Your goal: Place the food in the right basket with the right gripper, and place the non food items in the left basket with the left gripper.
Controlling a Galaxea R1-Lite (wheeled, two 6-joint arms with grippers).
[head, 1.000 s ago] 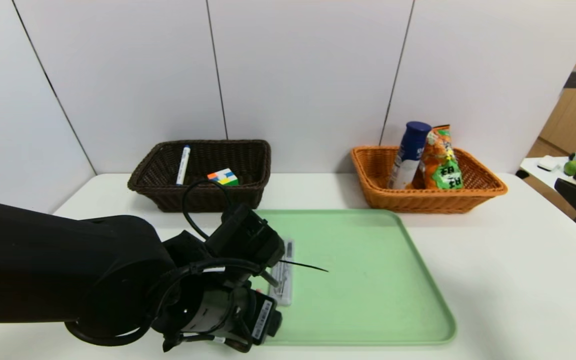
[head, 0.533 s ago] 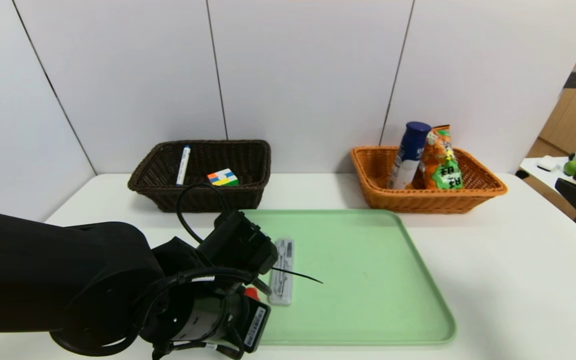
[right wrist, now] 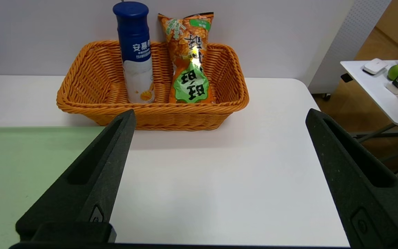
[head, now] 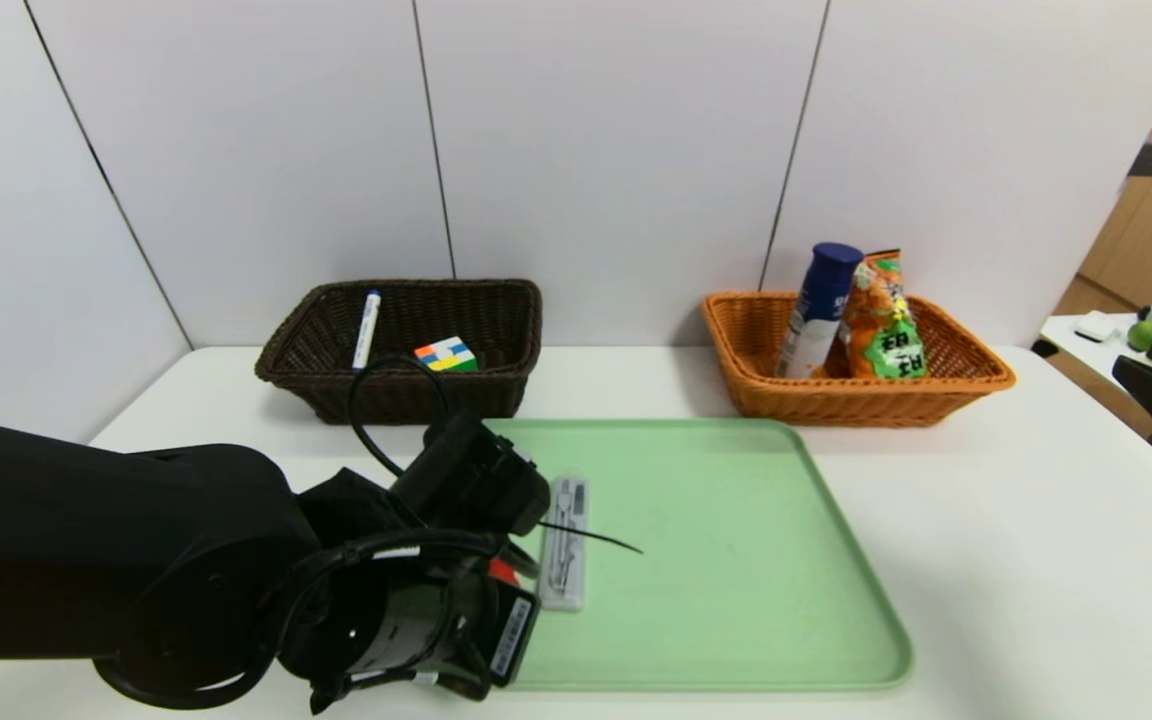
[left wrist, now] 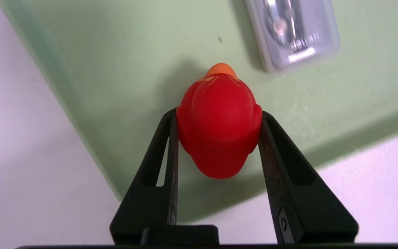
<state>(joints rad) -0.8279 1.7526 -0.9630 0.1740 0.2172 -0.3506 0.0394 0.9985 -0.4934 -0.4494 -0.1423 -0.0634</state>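
Note:
My left gripper [left wrist: 218,114] is shut on a red rubber duck [left wrist: 219,128] with an orange beak, over the near left corner of the green tray [left wrist: 116,86]. In the head view the duck [head: 502,572] shows only as a red spot under my left wrist. A clear case of metal tools [head: 564,543] lies on the tray [head: 736,560] just beyond the duck, and shows in the left wrist view [left wrist: 290,31]. My right gripper [right wrist: 219,114] is open and empty above the table, facing the orange basket [right wrist: 150,114]; the head view shows only part of it, at the right edge.
The dark brown left basket [head: 406,400] holds a pen [head: 366,328] and a colour cube [head: 446,354]. The orange right basket [head: 856,400] holds a blue bottle [head: 818,310] and a snack bag [head: 881,320]. A side table [head: 1086,345] stands at the far right.
My left arm has hardly moved and is still near the tray's near left corner. The red duck now shows between its fingers.

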